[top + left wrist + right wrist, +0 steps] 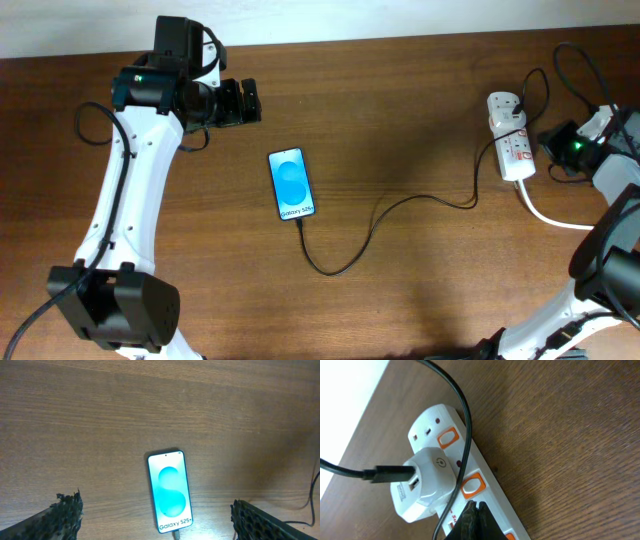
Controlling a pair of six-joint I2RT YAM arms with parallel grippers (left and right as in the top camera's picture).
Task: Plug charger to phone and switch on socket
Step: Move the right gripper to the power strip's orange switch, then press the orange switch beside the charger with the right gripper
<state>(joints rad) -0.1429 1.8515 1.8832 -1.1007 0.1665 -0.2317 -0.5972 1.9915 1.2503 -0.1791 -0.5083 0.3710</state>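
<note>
The phone (292, 184) lies flat mid-table with its blue screen lit; it also shows in the left wrist view (170, 491). The charger cable (372, 232) runs from the phone's bottom edge, where its tip (176, 535) sits in the port, to a white adapter (422, 484) plugged into the socket (509, 136). My left gripper (243, 101) is open, above and left of the phone. My right gripper (474, 510) is shut, its tips over the socket (485, 477) just below an orange switch (472, 485).
The socket's thick white cord (548, 215) curves off to the right. Thicker black cables (540, 85) loop behind the socket. The table's back edge (400, 40) meets a white wall.
</note>
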